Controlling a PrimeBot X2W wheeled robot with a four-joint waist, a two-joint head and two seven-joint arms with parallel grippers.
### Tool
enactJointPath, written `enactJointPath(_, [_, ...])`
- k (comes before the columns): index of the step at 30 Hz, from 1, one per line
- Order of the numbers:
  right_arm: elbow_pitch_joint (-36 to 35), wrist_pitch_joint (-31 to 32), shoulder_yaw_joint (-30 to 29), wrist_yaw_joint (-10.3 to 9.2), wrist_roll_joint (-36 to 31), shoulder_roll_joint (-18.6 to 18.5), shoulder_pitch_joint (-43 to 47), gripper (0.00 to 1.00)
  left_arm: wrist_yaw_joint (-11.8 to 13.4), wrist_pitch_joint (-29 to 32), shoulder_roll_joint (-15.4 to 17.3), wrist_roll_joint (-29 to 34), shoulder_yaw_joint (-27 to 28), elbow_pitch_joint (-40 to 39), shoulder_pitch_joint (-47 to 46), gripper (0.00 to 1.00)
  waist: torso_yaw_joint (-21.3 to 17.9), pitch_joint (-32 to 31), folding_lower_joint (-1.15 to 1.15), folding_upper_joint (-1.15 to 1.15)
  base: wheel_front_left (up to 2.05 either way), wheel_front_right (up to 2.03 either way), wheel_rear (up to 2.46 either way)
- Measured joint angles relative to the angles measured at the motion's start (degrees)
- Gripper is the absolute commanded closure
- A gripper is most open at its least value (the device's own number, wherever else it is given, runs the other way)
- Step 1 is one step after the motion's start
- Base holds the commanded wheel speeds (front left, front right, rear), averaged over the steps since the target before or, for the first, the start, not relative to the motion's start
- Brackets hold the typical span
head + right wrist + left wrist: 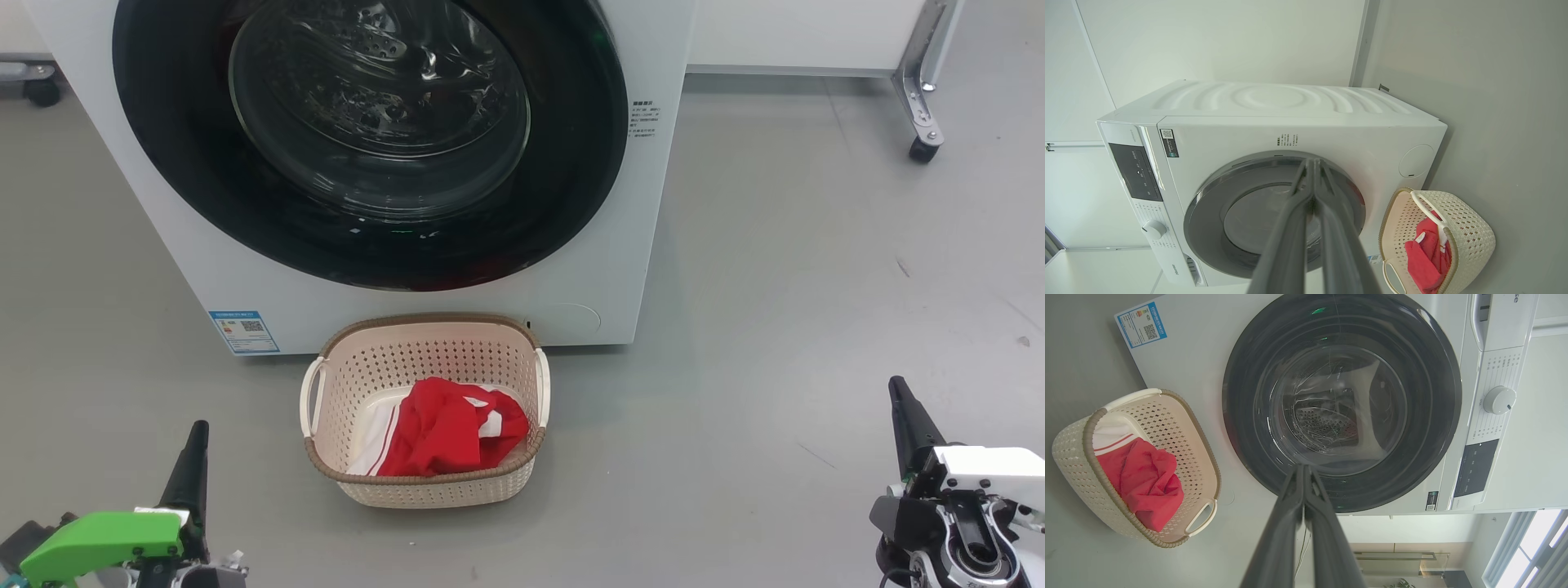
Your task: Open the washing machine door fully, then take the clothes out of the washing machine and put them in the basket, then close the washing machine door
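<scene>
Nearest the head camera, the left pincer (194, 441) rises from the lower left corner, its two dark fingers pressed together into one point above a green housing. At the lower right the right pincer (902, 404) stands the same way, fingers closed on nothing, above a white wrist. Both hang over the grey floor (775, 327), well apart from everything else.

Between them, further on, the basket (424, 320) sits on the floor just in front of the washing machine (204, 269), its far rim close to the machine's base. The clothes (445, 437) lie inside it, a crumpled red heap with white stripes bunched toward the near wall.

The washing machine door (367, 139) lies shut, flush against the white front, with the perforated drum visible through its glass bowl. A blue label (243, 331) is stuck at the machine's lower left corner, and small printed text (645, 118) sits to the right of the door.

In the left wrist view the closed left pincer (1303, 467) points at the lower edge of the door, with a white dial (1499, 400) on the control strip. In the right wrist view the shut right pincer (1312, 161) points at the door's rim.
</scene>
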Motion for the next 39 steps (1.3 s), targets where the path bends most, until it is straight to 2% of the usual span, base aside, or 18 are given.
enactJointPath(39, [0.0, 0.0, -0.1, 0.00, 0.0, 0.0, 0.0, 1.00, 0.0, 0.1, -0.1, 0.0, 0.3, 0.0, -0.2, 1.00, 0.0, 0.0, 0.00, 0.00, 0.00, 0.00, 0.00])
